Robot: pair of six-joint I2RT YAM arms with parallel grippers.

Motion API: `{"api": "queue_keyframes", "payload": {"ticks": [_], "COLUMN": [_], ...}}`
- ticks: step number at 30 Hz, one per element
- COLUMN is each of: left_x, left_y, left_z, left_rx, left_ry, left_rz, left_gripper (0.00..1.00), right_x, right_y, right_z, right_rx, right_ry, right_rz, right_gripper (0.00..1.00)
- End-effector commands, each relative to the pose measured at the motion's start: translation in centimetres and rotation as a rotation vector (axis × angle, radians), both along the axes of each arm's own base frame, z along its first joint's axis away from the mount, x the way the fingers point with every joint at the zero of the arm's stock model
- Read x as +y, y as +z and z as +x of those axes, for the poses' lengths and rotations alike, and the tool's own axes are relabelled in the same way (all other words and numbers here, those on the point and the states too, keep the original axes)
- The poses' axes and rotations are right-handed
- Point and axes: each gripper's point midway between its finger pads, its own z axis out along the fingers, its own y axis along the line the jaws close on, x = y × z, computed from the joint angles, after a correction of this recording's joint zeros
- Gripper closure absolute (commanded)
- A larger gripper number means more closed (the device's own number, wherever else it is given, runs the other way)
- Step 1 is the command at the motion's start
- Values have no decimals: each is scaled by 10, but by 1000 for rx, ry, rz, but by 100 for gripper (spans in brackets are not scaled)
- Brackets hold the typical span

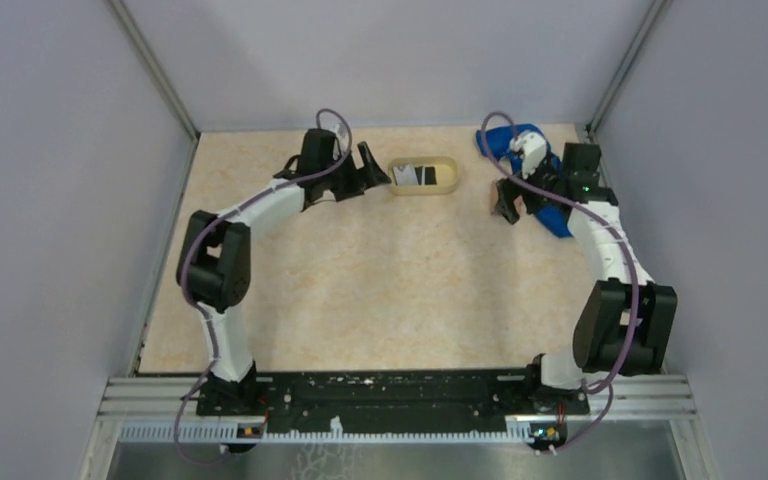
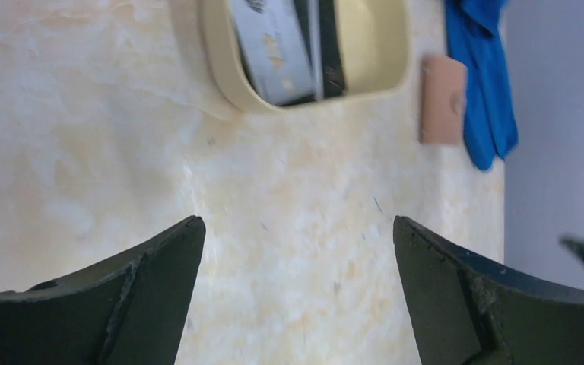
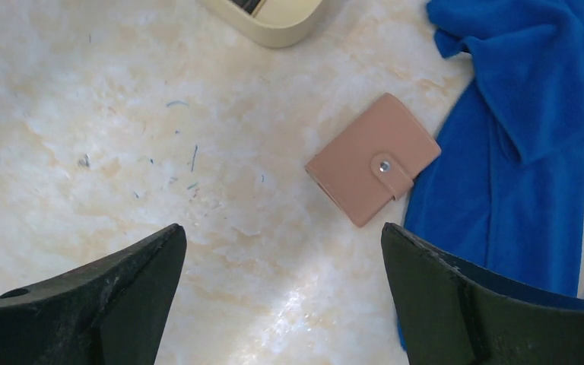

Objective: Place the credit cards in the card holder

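We see the left gripper [image 2: 296, 228] released, its two matte black wedge-shaped fingers spread wide with only bare tabletop [image 2: 84, 152] between them. That surface is smooth, beige and cream, mottled like marble.

Just beyond the fingers sits a pale yellow oval tray [image 2: 220, 68] with a rounded, glossy plastic rim. Inside it lie the credit cards [image 2: 274, 46]. They are thin, hard-edged rectangles: one pale grey-blue with print on it, and a black one right beside it.

The right gripper [image 3: 281, 232] is released too, its dark fingers far apart and grasping nothing. Past them the card holder [image 3: 365, 160] lies flat on the table, well apart from the tray. It is a small salmon-tan square with a fine leather-like grain, folded shut, and a short tab with a round metal stud closes it. One of its edges rests right against a crumpled blue cloth [image 3: 517, 152], which is soft, fuzzy and folded over itself.
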Motion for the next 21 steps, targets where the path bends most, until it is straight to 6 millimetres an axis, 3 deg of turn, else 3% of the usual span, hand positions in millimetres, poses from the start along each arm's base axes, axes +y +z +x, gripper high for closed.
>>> {"api": "queue_keyframes", "payload": {"ticks": [1,7,11,16,21], "left_x": [7,36,46,52,63], "left_y": [111,163,177,176,180], "left_z": [-28,-109,-153,-185,-202], "left_rx": [-496,-731,-799,-789,-779], "left_ry": [-161,-228,-275,-296,-287], "left_rz": [-17,-77,-112,-159,-136], "left_gripper": [1,1,1,1,1], "right_x": [-3,9,1,-19,-18], "right_y": [66,110,130,141,153], "right_z": [-14,-43,-48,-50,-61], "right_rx": [-25,-174,-212,-259,-285], "right_ry": [-200,-160,-311,-535,-555], "right_rz": [224,286,388,489,539], "right_gripper": [2,2,1,1,2]}}
